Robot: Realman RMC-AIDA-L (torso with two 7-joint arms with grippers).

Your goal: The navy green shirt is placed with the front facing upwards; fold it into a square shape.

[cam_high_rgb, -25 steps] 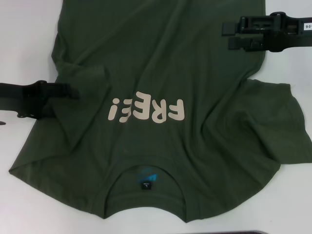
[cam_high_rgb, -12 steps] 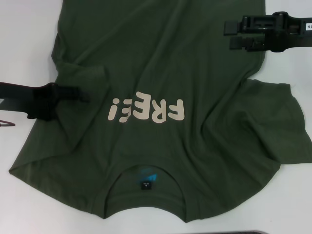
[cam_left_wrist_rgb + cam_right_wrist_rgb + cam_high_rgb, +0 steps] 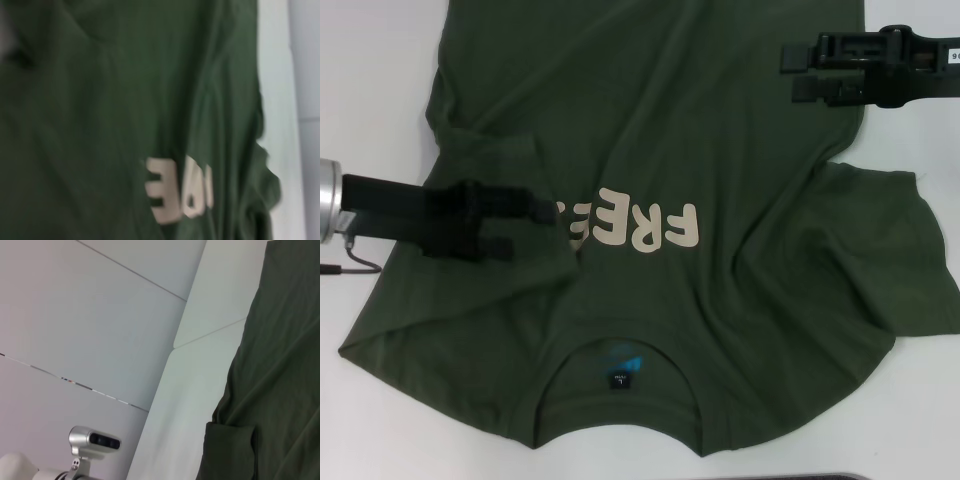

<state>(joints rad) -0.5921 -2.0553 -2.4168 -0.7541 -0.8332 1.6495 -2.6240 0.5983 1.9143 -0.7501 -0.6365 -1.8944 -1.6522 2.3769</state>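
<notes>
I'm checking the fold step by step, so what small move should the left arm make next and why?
Probably carry on toward the shirt's midline. The left gripper has dragged the left side of the navy green shirt inward, and the folded cloth now covers the end of the FREE lettering but stops short of the middle. The right gripper hovers over the far right edge.

Dark olive navy green shirt [image 3: 720, 150], cream lettering [image 3: 650, 227], blue-printed neck label [image 3: 620, 362]

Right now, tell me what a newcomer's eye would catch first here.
The large dark olive-green cotton T-shirt spread front-up over the white table, collar nearest the robot. The left gripper reaches over the chest, with the folded sleeve hiding the end of the cream "FREE" lettering. The right gripper hovers over the far right side.
</notes>
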